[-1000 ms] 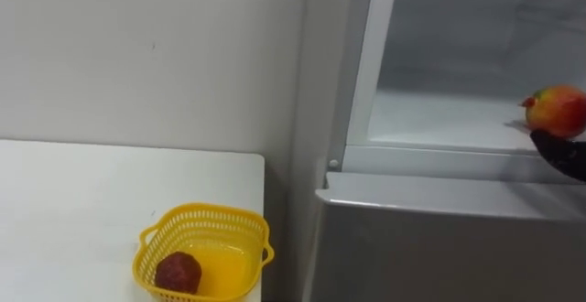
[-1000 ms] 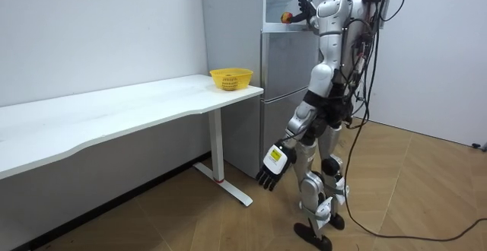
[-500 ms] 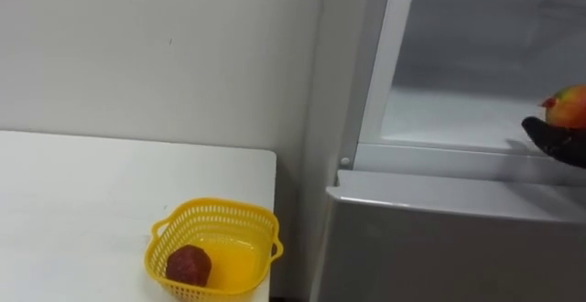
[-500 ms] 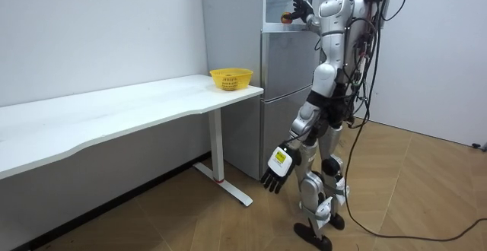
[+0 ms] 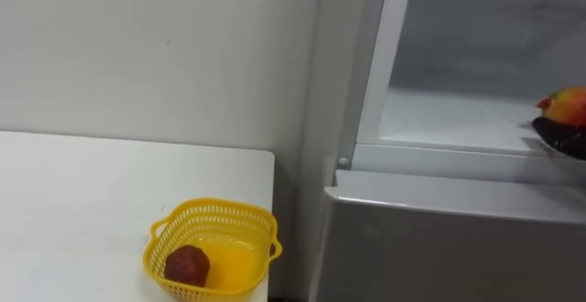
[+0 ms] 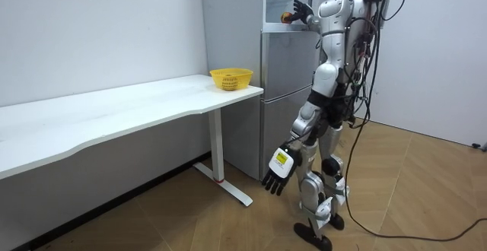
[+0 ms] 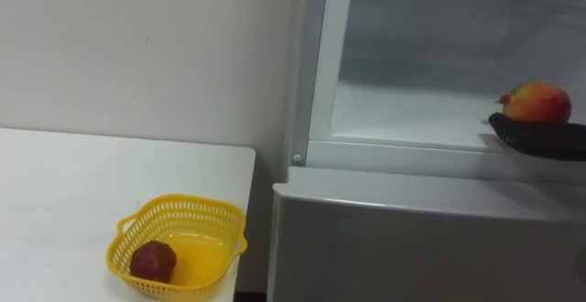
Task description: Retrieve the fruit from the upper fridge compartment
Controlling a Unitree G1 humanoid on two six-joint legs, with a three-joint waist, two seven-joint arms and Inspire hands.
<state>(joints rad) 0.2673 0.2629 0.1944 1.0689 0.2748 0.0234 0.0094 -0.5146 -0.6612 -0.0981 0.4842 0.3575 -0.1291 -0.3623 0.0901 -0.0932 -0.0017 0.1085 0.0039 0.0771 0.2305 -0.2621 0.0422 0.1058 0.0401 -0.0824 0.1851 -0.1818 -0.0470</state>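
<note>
Seemingly the grasp is the step in hand. Left eye view: the fruit (image 5: 568, 106) sits at the upper fridge shelf's (image 5: 439, 119) front edge, with the right hand (image 5: 560, 137) just beneath it. Room view: its fingers (image 6: 300, 7) look spread, not closed, and the left hand (image 6: 275, 173) hangs slack. Right eye view: the basket (image 7: 174, 238) sits by the tabletop's (image 7: 55, 183) fridge-side edge. The next move calls for closing round the fruit.
</note>
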